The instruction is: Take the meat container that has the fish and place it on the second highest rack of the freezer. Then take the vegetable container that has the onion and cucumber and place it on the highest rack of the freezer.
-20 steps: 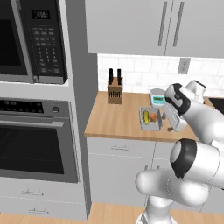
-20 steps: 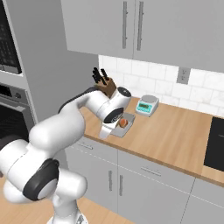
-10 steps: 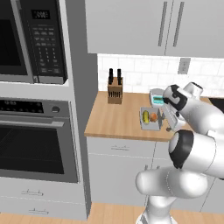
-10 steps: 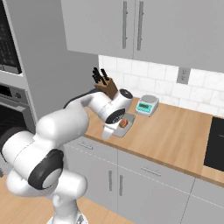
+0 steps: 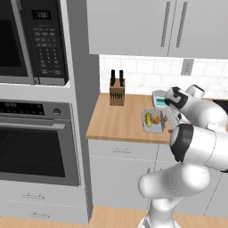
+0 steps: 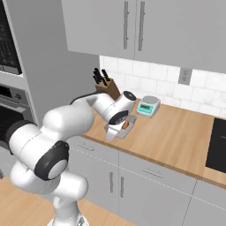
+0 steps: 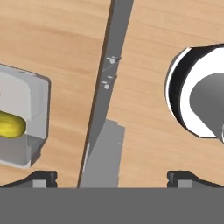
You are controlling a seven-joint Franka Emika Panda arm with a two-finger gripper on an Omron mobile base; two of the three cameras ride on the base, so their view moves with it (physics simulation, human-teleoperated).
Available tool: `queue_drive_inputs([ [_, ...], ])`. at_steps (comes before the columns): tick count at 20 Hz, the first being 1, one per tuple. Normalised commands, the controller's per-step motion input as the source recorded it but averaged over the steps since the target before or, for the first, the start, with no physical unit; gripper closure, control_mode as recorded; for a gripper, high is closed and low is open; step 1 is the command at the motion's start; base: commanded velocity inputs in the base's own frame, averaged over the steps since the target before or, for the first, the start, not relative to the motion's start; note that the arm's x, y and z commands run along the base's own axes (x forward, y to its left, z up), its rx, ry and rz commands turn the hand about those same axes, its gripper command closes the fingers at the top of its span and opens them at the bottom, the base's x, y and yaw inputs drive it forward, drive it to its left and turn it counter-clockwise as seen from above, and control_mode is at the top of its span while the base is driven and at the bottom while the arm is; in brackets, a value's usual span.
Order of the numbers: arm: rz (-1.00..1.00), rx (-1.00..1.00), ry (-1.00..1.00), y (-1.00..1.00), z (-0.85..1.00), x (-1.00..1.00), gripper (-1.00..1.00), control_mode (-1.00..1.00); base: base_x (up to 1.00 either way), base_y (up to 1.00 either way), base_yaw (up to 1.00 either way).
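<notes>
No legible writing; gripper [image 7: 112, 176] wide open and empty above the wood counter [image 5: 118, 122], vegetable container [image 5: 152, 120] with cucumber [image 7: 9, 125] and onion [image 5: 156, 119] just beside it, near knife block [image 5: 117, 91] and scale [image 6: 147, 106].

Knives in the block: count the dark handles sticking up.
2 in the left base view, side by side atop the knife block at the back of the counter. The right base view hints at more, too small to separate.
</notes>
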Motion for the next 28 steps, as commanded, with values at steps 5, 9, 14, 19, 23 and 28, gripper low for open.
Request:
queue_drive_inputs([
  [5,0.0,0.0,0.0,0.0,-0.1,0.22,-1.0,-1.0,0.0,0.0,0.0],
  [9,0.0,0.0,0.0,0.0,-0.13,0.15,-1.0,-1.0,0.0,0.0,0.0],
  [14,0.0,0.0,0.0,0.0,-0.21,0.15,-1.0,-1.0,0.0,0.0,0.0],
  [19,0.0,0.0,0.0,0.0,-0.22,0.22,-1.0,-1.0,0.0,0.0,0.0],
  [23,0.0,0.0,0.0,-0.01,-0.21,0.19,-1.0,-1.0,0.0,0.0,0.0],
  [28,0.0,0.0,0.0,-0.04,-0.18,0.17,-1.0,-1.0,0.0,0.0,0.0],
])
